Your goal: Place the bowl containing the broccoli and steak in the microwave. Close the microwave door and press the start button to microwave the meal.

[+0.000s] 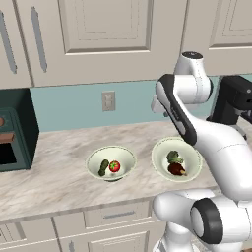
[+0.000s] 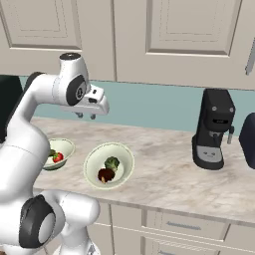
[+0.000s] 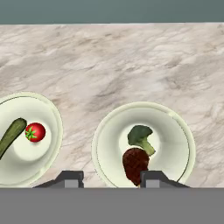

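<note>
While hanging above the table [image 2: 164,164], the end effector [image 2: 85,115] grips nothing.
Its fingers [image 3: 70,178] stand apart over the bowl [image 3: 143,144].

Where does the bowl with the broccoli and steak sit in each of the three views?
Left base view: the bowl is right of centre, partly behind the arm.
Right base view: the bowl is left of centre, near the counter edge.
Hand view: the bowl is lower right of centre.
Shared landmark: the tomato bowl to its left.
</note>
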Controlling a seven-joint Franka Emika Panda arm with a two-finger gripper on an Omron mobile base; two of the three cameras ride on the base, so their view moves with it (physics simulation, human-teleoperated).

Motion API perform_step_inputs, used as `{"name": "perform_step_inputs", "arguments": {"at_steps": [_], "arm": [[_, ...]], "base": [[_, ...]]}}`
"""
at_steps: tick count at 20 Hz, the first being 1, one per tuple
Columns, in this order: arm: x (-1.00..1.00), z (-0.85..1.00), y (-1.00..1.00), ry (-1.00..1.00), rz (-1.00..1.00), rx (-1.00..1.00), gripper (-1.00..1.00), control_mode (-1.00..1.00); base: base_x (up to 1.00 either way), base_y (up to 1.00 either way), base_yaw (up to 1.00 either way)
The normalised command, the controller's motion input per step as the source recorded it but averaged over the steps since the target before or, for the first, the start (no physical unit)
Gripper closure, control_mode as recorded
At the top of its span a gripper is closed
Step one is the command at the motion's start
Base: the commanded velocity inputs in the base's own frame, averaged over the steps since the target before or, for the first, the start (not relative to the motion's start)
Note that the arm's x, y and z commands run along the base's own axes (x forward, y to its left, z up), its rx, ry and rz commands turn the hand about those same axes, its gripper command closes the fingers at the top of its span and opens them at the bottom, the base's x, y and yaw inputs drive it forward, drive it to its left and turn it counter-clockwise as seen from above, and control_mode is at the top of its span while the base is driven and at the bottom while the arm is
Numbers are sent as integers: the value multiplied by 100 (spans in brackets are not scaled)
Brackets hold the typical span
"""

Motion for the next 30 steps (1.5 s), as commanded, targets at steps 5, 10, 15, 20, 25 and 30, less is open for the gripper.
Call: {"name": "perform_step_inputs", "arguments": {"at_steps": [5,10,15,20,25,30], "arm": [[-8,0,-6,0,0,0,-100,-100],[-28,-15,-24,0,-2,0,-100,-100],[-28,-39,-37,-2,-9,2,-100,-100],[-28,-41,-44,-7,-7,4,-100,-100],[-27,-53,-56,-8,-6,13,-100,-100],[-10,-58,-57,-4,-3,19,-100,-100]], "base": [[0,0,0],[0,0,0],[0,0,0],[0,0,0],[0,0,0],[0,0,0]]}}
